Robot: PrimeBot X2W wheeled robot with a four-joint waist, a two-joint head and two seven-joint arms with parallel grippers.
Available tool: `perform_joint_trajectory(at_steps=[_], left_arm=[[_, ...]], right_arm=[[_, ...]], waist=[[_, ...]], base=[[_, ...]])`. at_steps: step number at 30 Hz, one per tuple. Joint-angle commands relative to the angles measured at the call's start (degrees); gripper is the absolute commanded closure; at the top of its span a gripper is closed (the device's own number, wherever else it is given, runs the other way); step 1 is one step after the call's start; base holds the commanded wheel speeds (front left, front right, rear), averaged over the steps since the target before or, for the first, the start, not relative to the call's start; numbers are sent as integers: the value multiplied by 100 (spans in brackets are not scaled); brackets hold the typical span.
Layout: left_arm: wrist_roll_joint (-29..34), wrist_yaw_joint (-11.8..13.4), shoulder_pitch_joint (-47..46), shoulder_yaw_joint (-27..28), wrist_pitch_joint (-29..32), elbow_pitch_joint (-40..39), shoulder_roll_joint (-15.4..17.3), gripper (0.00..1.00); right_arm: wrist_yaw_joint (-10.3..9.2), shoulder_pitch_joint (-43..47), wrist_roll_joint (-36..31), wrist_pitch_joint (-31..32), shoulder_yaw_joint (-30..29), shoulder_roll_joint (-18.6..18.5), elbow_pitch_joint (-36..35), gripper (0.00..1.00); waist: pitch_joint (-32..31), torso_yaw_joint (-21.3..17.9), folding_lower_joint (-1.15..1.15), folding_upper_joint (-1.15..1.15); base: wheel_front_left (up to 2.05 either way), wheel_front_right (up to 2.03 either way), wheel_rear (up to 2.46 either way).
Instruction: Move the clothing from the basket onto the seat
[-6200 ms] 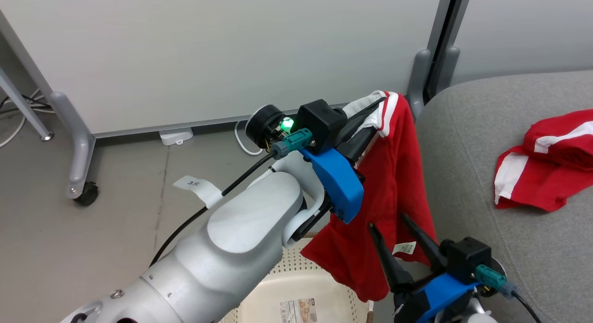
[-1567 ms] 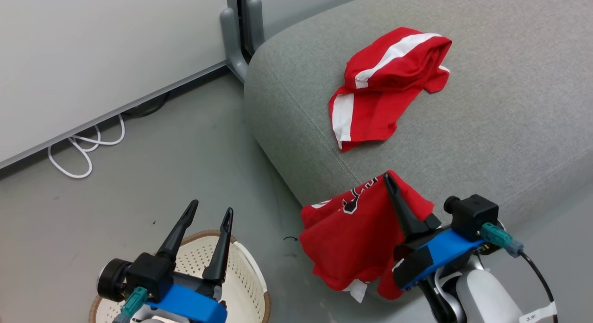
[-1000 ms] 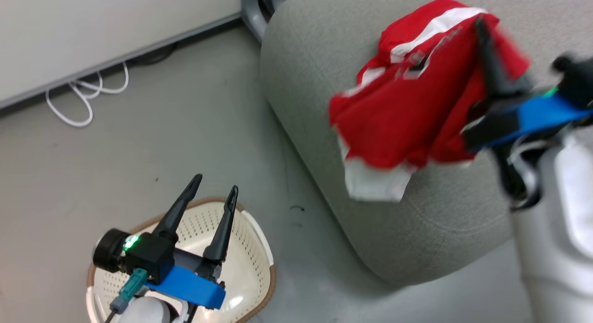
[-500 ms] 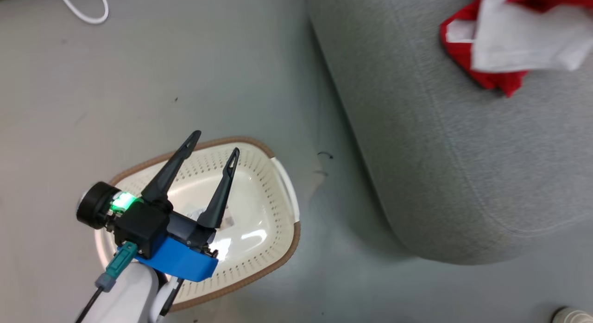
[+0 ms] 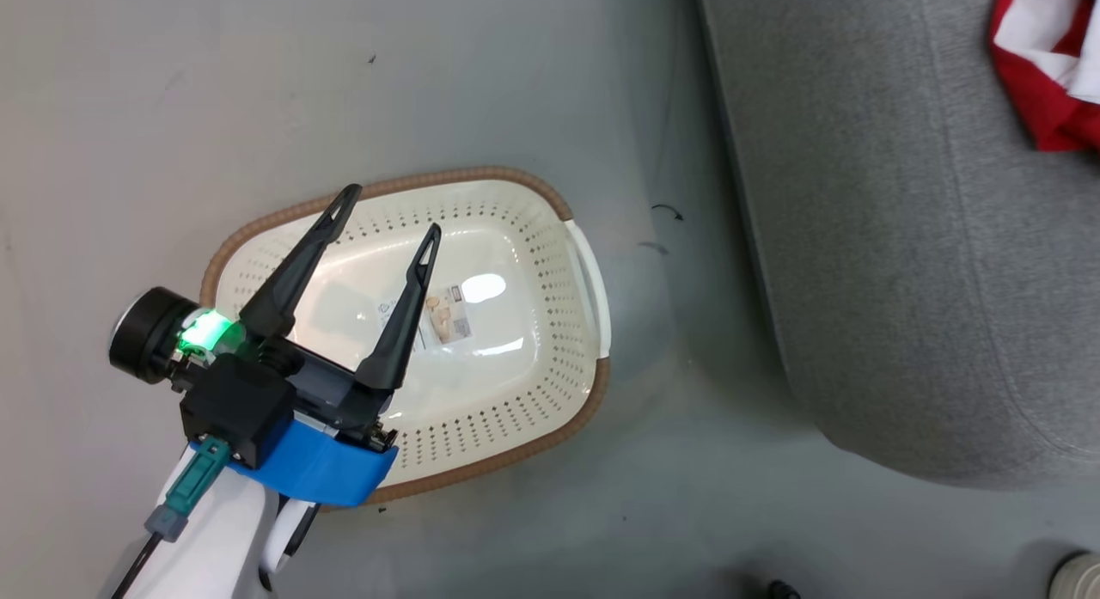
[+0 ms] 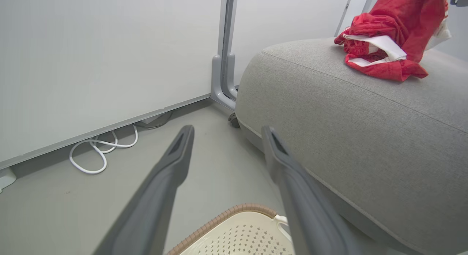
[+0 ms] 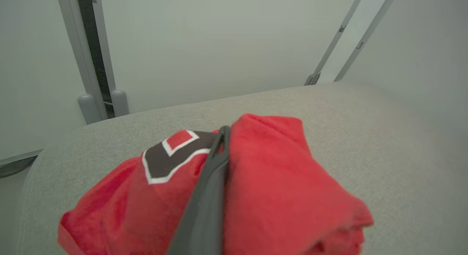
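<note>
Your right tool (image 7: 223, 134) is clamped shut on a red shirt (image 7: 289, 200). It has just carried that shirt from the sofa's front edge up over the cushion. In the right wrist view the fabric fills the lower centre, with the grey sofa (image 7: 384, 138) behind. Your left tool (image 5: 391, 212) hangs spread wide and empty at the head view's lower left, over the basket (image 5: 516, 180). The head camera has tilted down, so the basket now shows whole, bare but for the label (image 5: 440, 317) on its base. The other red shirt (image 6: 387, 70) lies on the sofa at the left wrist view's upper right. By my reckoning, only the release remains.
</note>
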Motion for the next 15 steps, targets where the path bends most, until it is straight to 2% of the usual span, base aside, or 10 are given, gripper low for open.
perform_joint_trajectory(at_steps=[1,2,3,4,5,6,9,15], left_arm=[[24,12,-142,11,-26,-52,14,0],[20,27,-145,22,-26,-59,2,0],[22,47,-159,35,-26,-64,-13,0],[23,49,-170,42,-26,-61,-22,0],[22,50,-180,47,-26,-50,-39,0],[17,48,-182,50,-26,-33,-57,0],[-5,50,-174,58,-26,11,-103,0],[-36,46,-53,97,-26,174,-341,0]], right_arm=[[2,69,-83,-128,-72,15,242,100],[2,98,-158,-192,-96,33,319,100],[1,113,-205,-229,-116,30,417,91],[1,114,-242,-279,-154,37,494,55],[1,136,-313,-301,-159,46,571,11],[1,159,-351,-291,-192,64,679,0],[1,183,-463,-346,-209,56,832,0],[1,395,-880,-507,133,-85,1299,0]], waist=[[133,106,-1,0],[139,120,-1,0],[139,137,-1,0],[132,153,-1,0],[113,169,-1,0],[79,185,-1,0],[-12,219,-1,0],[-467,312,-1,0]], base=[[0,0,0],[0,0,0],[0,0,0],[0,0,0],[0,0,0],[0,0,0],[0,0,0],[0,0,0]])
